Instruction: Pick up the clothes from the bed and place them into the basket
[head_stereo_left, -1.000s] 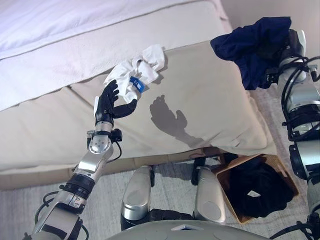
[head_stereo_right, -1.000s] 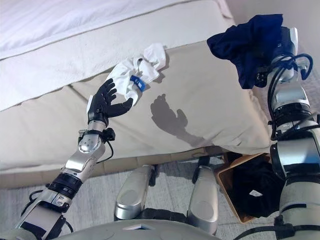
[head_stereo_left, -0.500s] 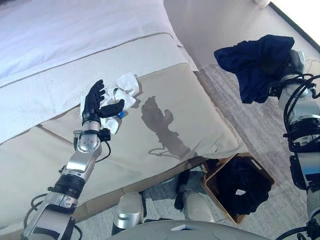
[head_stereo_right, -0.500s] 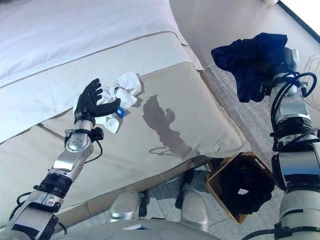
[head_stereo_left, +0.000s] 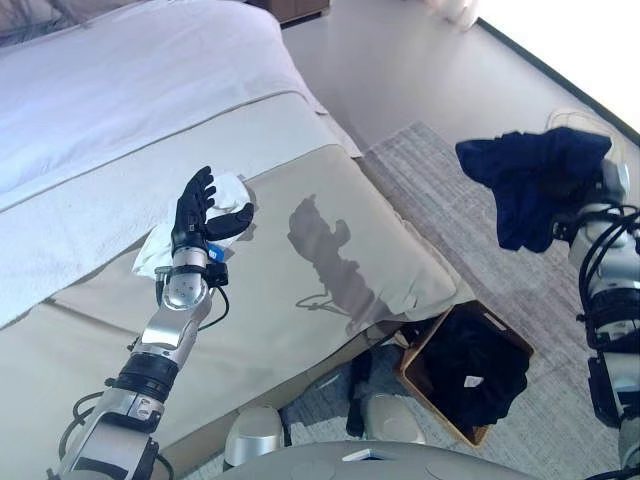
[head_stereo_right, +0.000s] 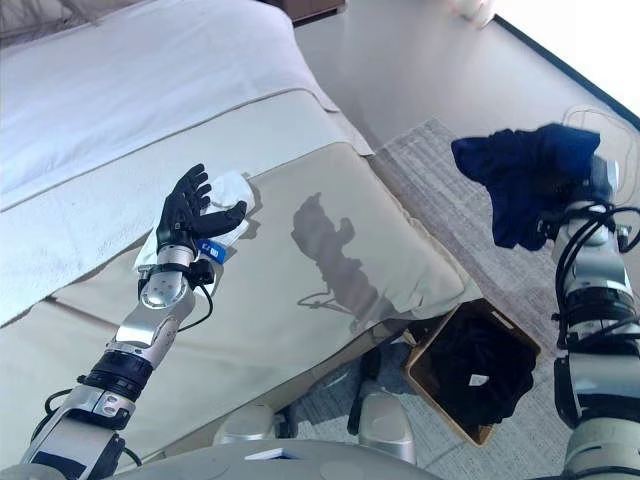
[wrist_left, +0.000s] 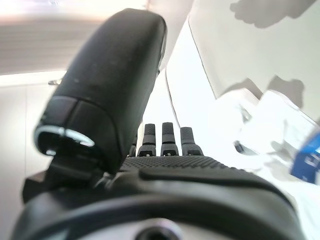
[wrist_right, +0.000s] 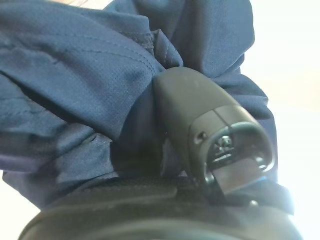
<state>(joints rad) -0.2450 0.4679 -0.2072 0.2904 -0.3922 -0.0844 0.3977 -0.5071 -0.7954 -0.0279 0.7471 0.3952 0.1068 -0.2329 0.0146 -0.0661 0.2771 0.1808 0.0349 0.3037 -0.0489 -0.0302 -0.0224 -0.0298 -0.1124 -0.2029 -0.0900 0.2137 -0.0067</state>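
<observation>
A white garment (head_stereo_left: 150, 256) with a small blue tag lies crumpled on the beige bed cover (head_stereo_left: 340, 260). My left hand (head_stereo_left: 196, 212) is raised just above it, open, with its fingers straight and the thumb apart. My right hand (wrist_right: 200, 125) is held high at the right, shut on a navy garment (head_stereo_left: 535, 180) that hangs over the rug, off the bed's corner. The cloth hides most of that hand in the eye views. A wicker basket (head_stereo_left: 503, 325) stands on the floor by the bed's corner, below the navy garment and nearer to me, with dark clothes inside.
A white duvet (head_stereo_left: 120, 90) covers the far part of the bed. A grey rug (head_stereo_left: 440, 180) lies to the right of the bed, with bare floor beyond it. The basket is on my side of the bed's edge.
The whole view has swung, so the bed looks shifted. The navy garment in my right hand was over the bed's corner and now hangs over the rug. My left hand now overlaps the white garment.
</observation>
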